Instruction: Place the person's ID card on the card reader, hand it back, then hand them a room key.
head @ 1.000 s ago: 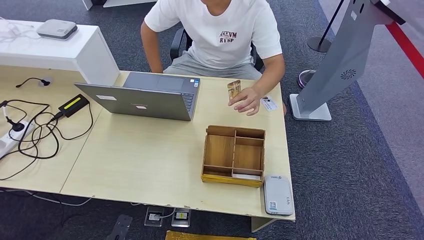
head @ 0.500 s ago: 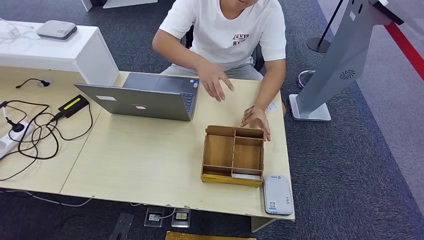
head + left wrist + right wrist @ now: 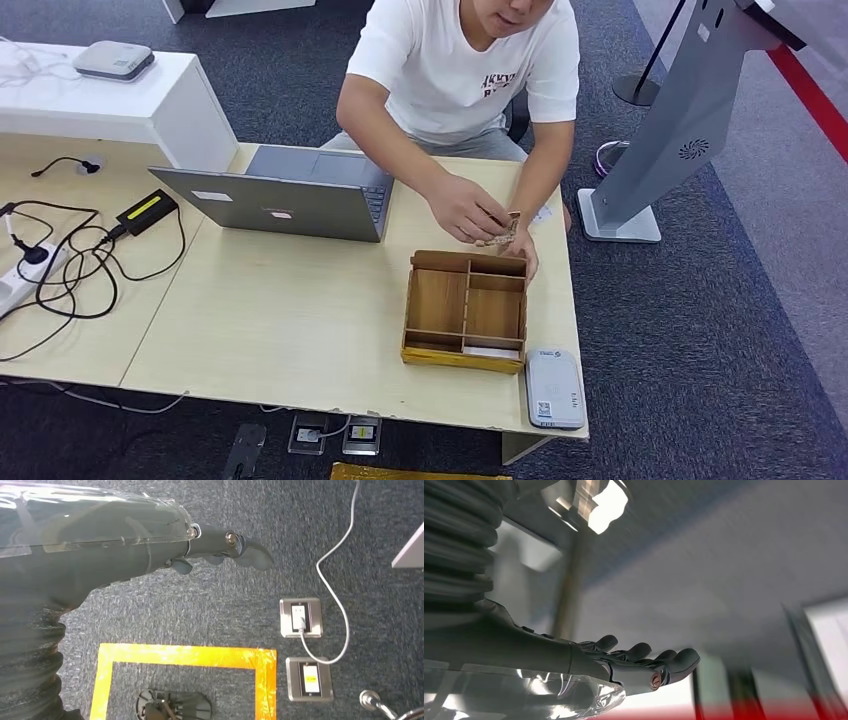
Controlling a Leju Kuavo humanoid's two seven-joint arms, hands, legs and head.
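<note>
While one person point(image 3: 470, 70) in a white T-shirt sits at the far side of the wooden desk point(image 3: 280, 310), both of that person's hands meet just beyond the far wall of the one wooden organiser box point(image 3: 467, 310); between those two hands point(image 3: 465, 208) a single card, the room key point(image 3: 510, 226), is held upright, close above the box's back edge; whether it touches the box I cannot tell. One grey card reader point(image 3: 555, 388) lies flat at the desk's near right corner, just beside the box and well apart from the card. A second, pale card point(image 3: 541, 213) lies on the desk beyond the person's forearm. One open laptop point(image 3: 290, 195) stands left of the box; one black power brick point(image 3: 147, 211) with looped cables lies further left; one white box point(image 3: 113, 58) rests on the raised white counter.

Seen from its wrist, the left hand point(image 3: 220, 547) hangs over grey carpet with nothing in it, its fingers loosely extended; below it lie two floor sockets point(image 3: 300, 617) and one square of yellow tape point(image 3: 185, 656). Seen from its own wrist, the right hand point(image 3: 644, 662) is likewise empty, fingers stretched and slightly apart, against a blurred background.
</note>
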